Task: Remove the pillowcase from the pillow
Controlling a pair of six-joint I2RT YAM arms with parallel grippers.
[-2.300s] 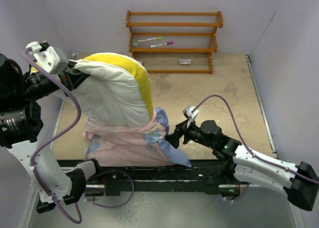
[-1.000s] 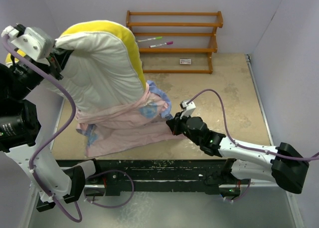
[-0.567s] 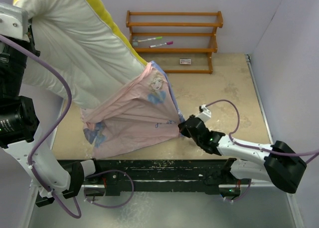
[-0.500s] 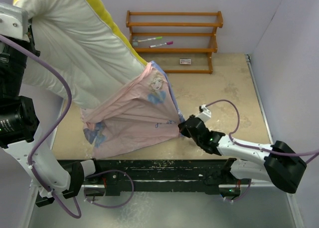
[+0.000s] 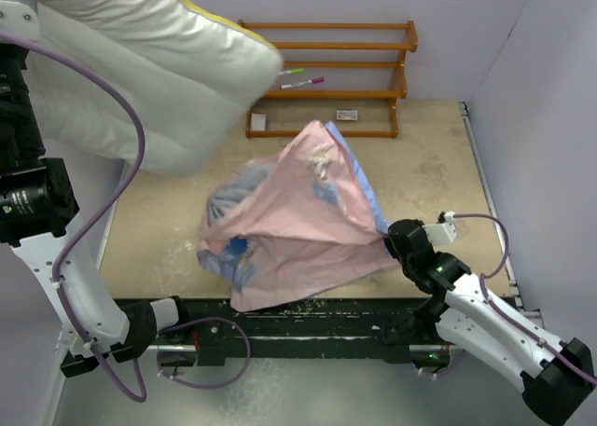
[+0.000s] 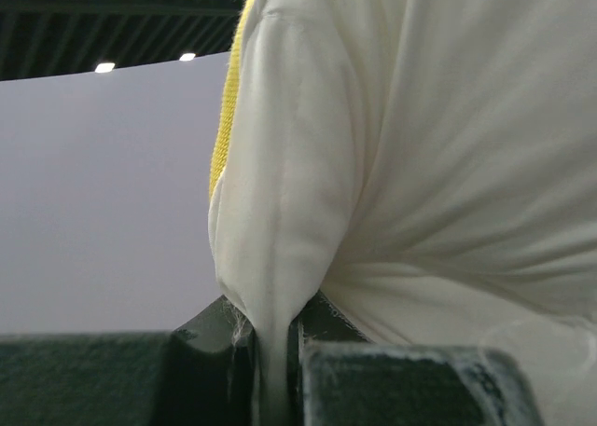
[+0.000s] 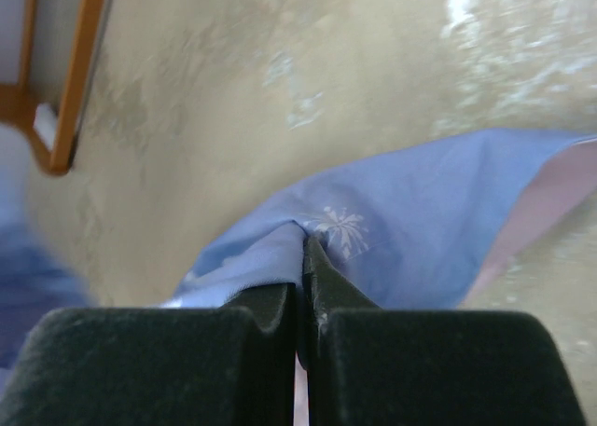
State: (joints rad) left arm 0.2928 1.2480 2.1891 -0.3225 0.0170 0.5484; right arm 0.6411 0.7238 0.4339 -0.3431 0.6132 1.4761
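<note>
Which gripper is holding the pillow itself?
The left gripper, pinching the pillow up high; the right gripper pinches the blue pillowcase down low.

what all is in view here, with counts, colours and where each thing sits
pillow: 1, cream-white with a yellow band, held up at far left
pillowcase: 1, pink inside showing, blue outside, bunched mid-table
rack: 1, orange-brown wood, far edge of the table
markers: 2, green-tipped and pink-tipped, on the rack
small white tags: 2, rack's bottom level
table: 1, mottled tan
left gripper: 1, black, shut on the pillow's edge
right gripper: 1, black, shut on the pillowcase's blue edge
</note>
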